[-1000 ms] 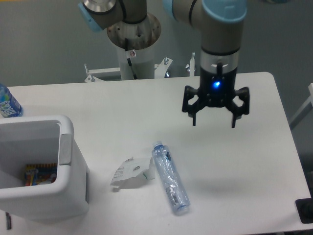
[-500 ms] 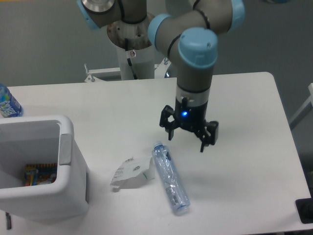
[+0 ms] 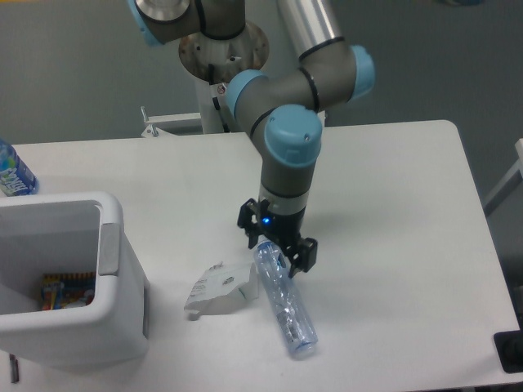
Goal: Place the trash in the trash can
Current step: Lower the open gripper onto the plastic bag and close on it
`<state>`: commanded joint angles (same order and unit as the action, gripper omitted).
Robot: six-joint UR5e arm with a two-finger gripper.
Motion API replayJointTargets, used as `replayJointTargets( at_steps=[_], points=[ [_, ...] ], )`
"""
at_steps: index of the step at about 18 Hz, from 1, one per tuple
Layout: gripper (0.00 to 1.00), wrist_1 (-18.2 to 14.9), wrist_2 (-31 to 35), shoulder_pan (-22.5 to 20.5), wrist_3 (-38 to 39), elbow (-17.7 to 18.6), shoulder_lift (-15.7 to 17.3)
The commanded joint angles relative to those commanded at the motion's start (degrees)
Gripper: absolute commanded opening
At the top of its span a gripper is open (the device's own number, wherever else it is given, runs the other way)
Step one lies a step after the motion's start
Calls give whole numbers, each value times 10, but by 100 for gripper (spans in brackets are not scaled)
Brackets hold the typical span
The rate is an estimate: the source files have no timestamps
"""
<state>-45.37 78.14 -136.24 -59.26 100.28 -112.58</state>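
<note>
Clear bottle [image 3: 285, 304] — print unreadable | fingers [image 3: 306, 255] spread, above the table

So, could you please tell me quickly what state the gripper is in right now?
Gripper: open, jaws spread above the table, holding nothing yet.

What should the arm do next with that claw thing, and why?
Probably lower the tool a little further and close it on the crumpled paper wrapper. The tool is open and coming down toward the wrapper, with the bottle lying flat on the table. The crumpled paper wrapper lies beside it, clear of the fingers.
</note>
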Motion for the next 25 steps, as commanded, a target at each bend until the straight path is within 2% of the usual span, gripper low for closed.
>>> replayJointTargets(
  at_steps=[3, 9, 10, 12, 13, 14, 16, 19, 25],
  points=[
    [100, 26, -1, 18, 34, 1, -22],
    [100, 27, 2, 34, 42, 0, -33],
    [88, 27, 2, 34, 42, 1, -34],
    [55, 28, 3, 35, 41, 3, -34],
    [42, 27, 3, 35, 39, 4, -33],
    [29, 27, 3, 35, 39, 5, -30],
    [9, 27, 3, 35, 38, 10, -27],
    [0, 27, 2, 35, 42, 11, -26],
    [0, 26, -1, 35, 85, 5, -9]
  ],
)
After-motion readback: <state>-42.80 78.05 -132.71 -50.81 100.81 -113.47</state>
